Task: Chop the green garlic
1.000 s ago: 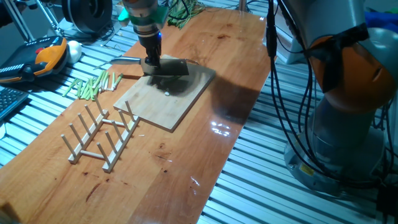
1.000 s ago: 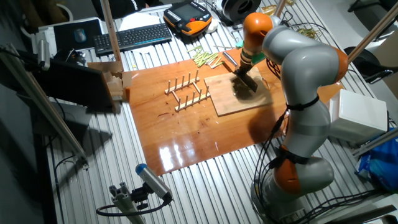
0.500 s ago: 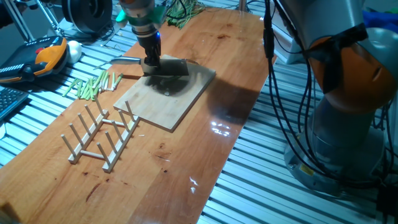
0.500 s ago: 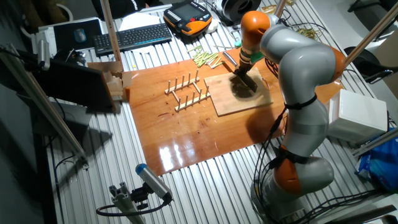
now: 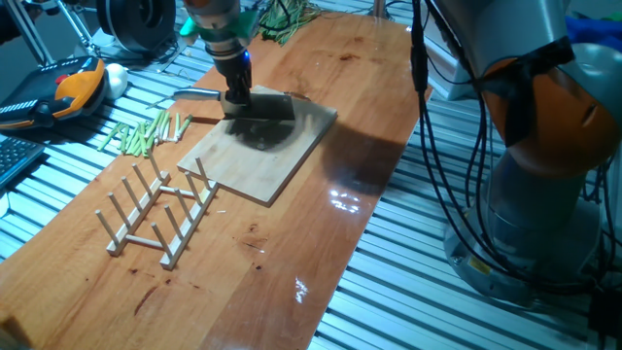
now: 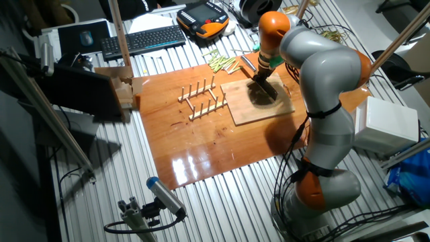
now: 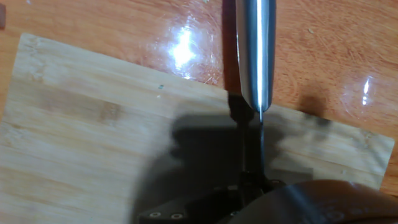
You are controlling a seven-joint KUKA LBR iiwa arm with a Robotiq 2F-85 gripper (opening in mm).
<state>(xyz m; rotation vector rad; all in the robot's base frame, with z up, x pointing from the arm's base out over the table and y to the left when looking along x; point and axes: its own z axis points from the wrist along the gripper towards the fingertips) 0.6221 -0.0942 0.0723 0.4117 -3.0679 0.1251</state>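
My gripper (image 5: 236,99) stands at the far left corner of the bamboo cutting board (image 5: 248,173), shut on a knife (image 5: 265,107) whose dark blade lies low over the board. The other fixed view shows the gripper (image 6: 261,79) and knife (image 6: 266,91) over the board (image 6: 245,111). In the hand view the steel blade (image 7: 256,50) runs edge-on away from the gripper (image 7: 249,183), casting a dark shadow on the board (image 7: 81,137). The green garlic is hidden; I cannot make it out in that shadow.
A heap of green sticks (image 5: 146,133) lies left of the board, next to a grey metal object (image 5: 194,94). A wooden peg rack (image 5: 160,209) stands in front of it. Long dark-green stalks (image 5: 287,17) lie at the back. An orange pendant (image 5: 68,87) sits off the table's left.
A small whitish bit that lay on the board in front of the blade a second ago no longer shows. The gripper and knife have barely shifted.
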